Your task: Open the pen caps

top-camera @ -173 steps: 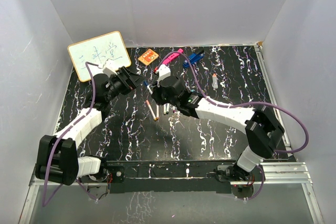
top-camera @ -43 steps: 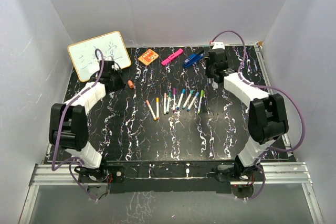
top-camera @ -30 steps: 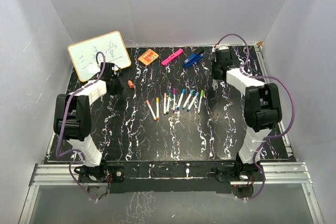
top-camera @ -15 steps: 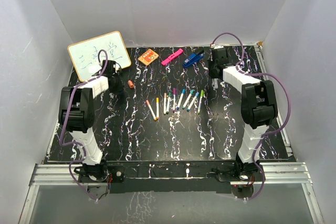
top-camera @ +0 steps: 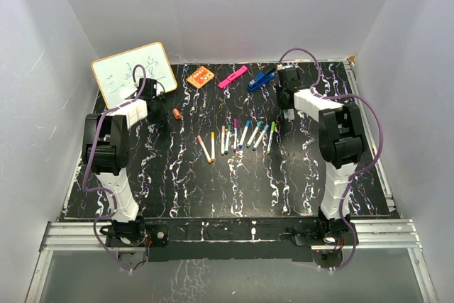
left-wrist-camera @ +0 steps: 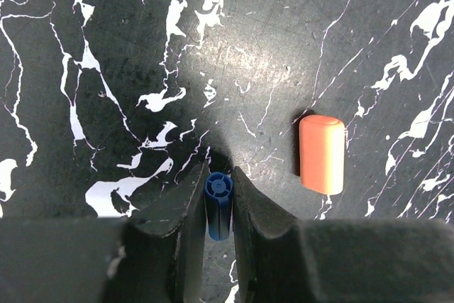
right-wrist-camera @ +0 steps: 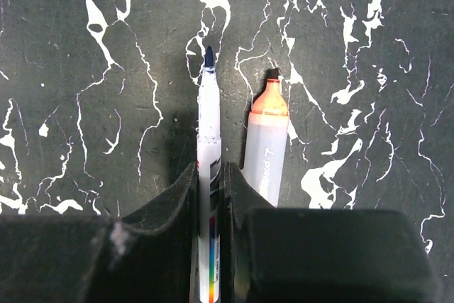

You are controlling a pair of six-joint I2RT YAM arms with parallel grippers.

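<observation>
Evidently 1 pen has just been opened and both halves are being carried to their drop spots. The left gripper (left-wrist-camera: pixel 218 179) pinches the blue cap (left-wrist-camera: pixel 218 207) between its jaws, open end up, low over the black marbled table (top-camera: pixel 213 189) and near the orange cap (left-wrist-camera: pixel 322 154), which lies loose on its side. The right gripper (right-wrist-camera: pixel 210 172) is clamped on the thin white blue-tipped pen (right-wrist-camera: pixel 207 125), bare nib pointing away, just beside an uncapped orange-tipped pen (right-wrist-camera: pixel 266 147) lying flat.

We judge the next move to be a release: each pair of jaws should part close to the surface so the cap does not roll and the pen settles parallel to its neighbour. Both arms then go back to the row of capped pens (top-camera: pixel 241 135) mid-table for the next one.

Compared with 5.8 s ago, when both grippers met over that row, they now stand well apart, left near the far-left corner, right near the blue stapler. Over the last 1.4 s the grippers have hardly shifted, while both arms have leaned forward and sunk lower.
</observation>
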